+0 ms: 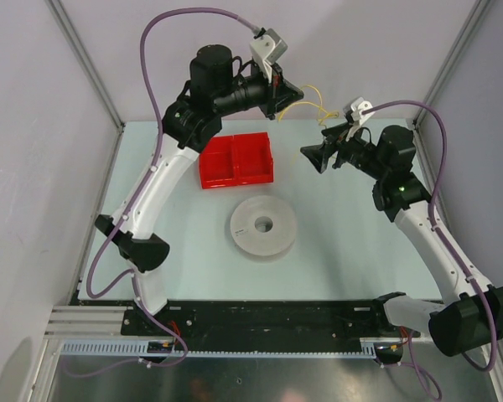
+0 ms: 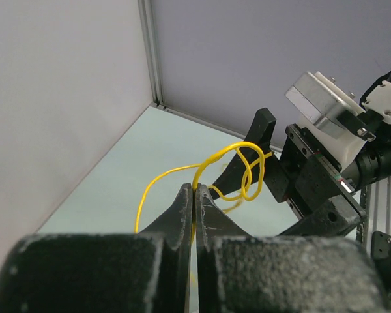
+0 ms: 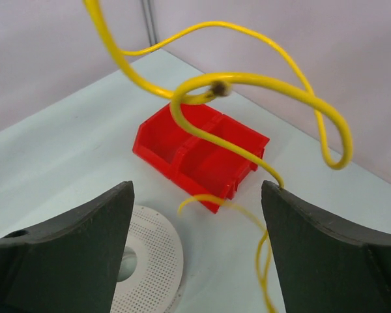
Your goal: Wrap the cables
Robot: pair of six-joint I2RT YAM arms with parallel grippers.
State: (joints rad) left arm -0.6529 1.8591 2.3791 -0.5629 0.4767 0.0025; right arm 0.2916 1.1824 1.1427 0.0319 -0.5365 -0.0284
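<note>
At the left we see the left gripper raised above the far side of the table, its two fingers pressed flat together with the yellow wire pinched in the seam between them. From that pinch the wire rises just past the fingertips, curls into a loose loop, and another strand arcs off to the left and drops toward the table. Below and nearer than these fingers, in the overhead view, sits a red two-compartment bin, and nearer still a white perforated disc with a hole in its centre. Moving right, the hanging loops of wire fill the gap between the two grippers. The right gripper faces the left one with its fingers spread wide. In its wrist view the wire loops above and ahead of the fingertips, and one strand drops down through the open gap close to the right-hand finger; we cannot tell whether it touches that finger, and nothing is clamped. Seen past these fingers, the red bin lies straight ahead on the table and the disc lies beside the left-hand finger.
</note>
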